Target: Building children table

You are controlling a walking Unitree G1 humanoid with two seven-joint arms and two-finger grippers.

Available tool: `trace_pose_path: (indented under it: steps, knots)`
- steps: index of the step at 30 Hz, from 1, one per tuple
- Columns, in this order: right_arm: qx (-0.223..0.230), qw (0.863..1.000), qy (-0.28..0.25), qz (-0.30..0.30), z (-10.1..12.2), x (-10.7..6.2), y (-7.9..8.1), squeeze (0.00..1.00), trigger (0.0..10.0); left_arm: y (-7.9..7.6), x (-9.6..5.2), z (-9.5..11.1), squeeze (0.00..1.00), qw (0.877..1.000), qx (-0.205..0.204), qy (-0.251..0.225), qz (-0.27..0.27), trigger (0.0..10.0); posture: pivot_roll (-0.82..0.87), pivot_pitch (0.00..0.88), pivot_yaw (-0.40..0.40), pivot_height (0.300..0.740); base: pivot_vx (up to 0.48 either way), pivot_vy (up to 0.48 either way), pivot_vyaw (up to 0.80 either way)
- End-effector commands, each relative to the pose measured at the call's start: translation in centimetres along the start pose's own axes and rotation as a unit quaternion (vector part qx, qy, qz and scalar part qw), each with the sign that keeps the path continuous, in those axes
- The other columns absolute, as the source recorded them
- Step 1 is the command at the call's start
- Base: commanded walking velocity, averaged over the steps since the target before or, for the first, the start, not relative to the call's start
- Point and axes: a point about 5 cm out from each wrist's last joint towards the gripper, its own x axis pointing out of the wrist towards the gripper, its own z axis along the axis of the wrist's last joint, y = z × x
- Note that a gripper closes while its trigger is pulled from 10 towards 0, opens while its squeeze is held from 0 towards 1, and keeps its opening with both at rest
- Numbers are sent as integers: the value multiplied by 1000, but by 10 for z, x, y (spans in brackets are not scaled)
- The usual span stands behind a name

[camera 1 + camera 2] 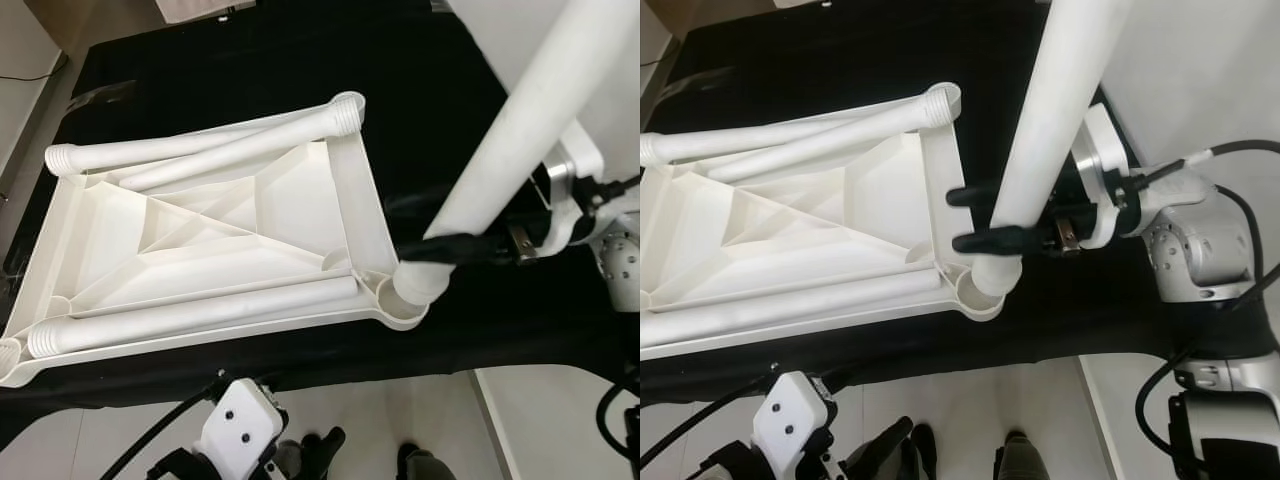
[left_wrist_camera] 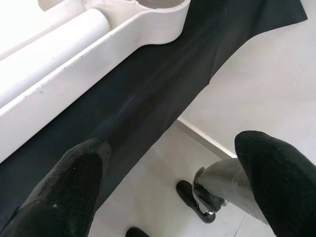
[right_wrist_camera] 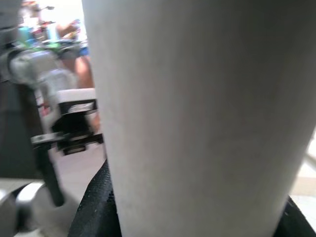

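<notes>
Tabletop (image 1: 200, 240) lies underside up on the black cloth (image 1: 300, 70), left and centre of frame. Three loose legs (image 1: 190, 315) lie along its ribs. Fourth leg (image 1: 1055, 110) stands tilted, lower end held over the rim of the corner socket (image 1: 980, 290) at lower right of the tabletop, upper end leaving the frame top right. Right gripper (image 1: 985, 218) enters from the right; its fingers (image 1: 990, 240) pinch this leg just above the socket, one on each side. Left gripper (image 2: 168, 192) hangs at bottom left, below the cloth edge, fingers (image 2: 74, 192) spread apart, holding nothing, over pale floor (image 2: 266, 84).
</notes>
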Motion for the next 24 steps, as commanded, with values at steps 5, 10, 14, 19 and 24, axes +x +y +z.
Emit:
trace_pose_path:
  steps: [5, 10, 14, 19, 24]
  knots:
    - [17, 996, 46, 71, -10, 18, 11, 0, 10000, -2, -2, -2, 0, 1000, -3, 6, -11, 10000, 21, 346, 150, 740, 0, 0, 0]
    - [-7, 997, 51, 60, -9, 29, 2, 0, 10000, -3, 0, -2, 0, 1000, -6, 1, -9, 10000, 12, 349, 135, 740, 0, 0, 0]
    - [-14, 998, 53, 34, -11, 33, -6, 0, 10000, -3, 1, -1, 0, 1000, -8, -2, -8, 10000, 9, 353, 127, 740, 0, 0, 0]
    - [-6, 998, 51, 20, -13, 34, -11, 0, 10000, -5, 2, 0, 0, 1000, -11, -8, -4, 10000, 9, 359, 113, 740, 0, 0, 0]
    - [-2, 998, 57, 29, -14, 30, -10, 0, 10000, -5, 2, 1, 0, 1000, -12, -10, -3, 10000, 9, 361, 112, 740, 0, 0, 0]
